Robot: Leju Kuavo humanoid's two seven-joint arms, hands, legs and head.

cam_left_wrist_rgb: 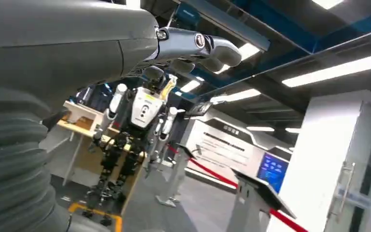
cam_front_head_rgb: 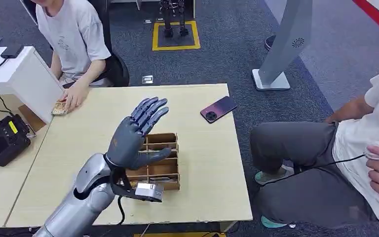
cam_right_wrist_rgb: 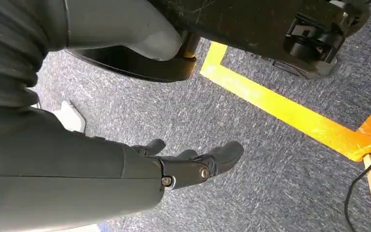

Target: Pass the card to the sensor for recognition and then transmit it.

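Looking down from the head view, you see the left hand (cam_front_head_rgb: 137,133) raised above the light wooden table (cam_front_head_rgb: 202,163), fingers (cam_front_head_rgb: 150,109) spread wide and straight, thumb out to the side, holding nothing. It hovers over a wooden divided box (cam_front_head_rgb: 162,163) that sits near the table's front edge; flat pieces lie in its front compartments, too small to tell what they are. Note the card (cam_front_head_rgb: 58,108) at the table's far left corner, lying flat under the fingertips of a seated person's hand (cam_front_head_rgb: 74,96), just beside a white box (cam_front_head_rgb: 27,79). A black device (cam_front_head_rgb: 2,139) with a yellow label rests on the next table to the left, a cable running to it; you cannot tell whether this is the sensor. A phone (cam_front_head_rgb: 218,109) lies face down toward the far right of the table, well apart from the box. A 2nd person sits at the right. In the right wrist view, the right hand (cam_right_wrist_rgb: 193,162) hangs over grey carpet (cam_right_wrist_rgb: 251,159) near yellow floor tape (cam_right_wrist_rgb: 290,116), fingers extended, nothing in them.
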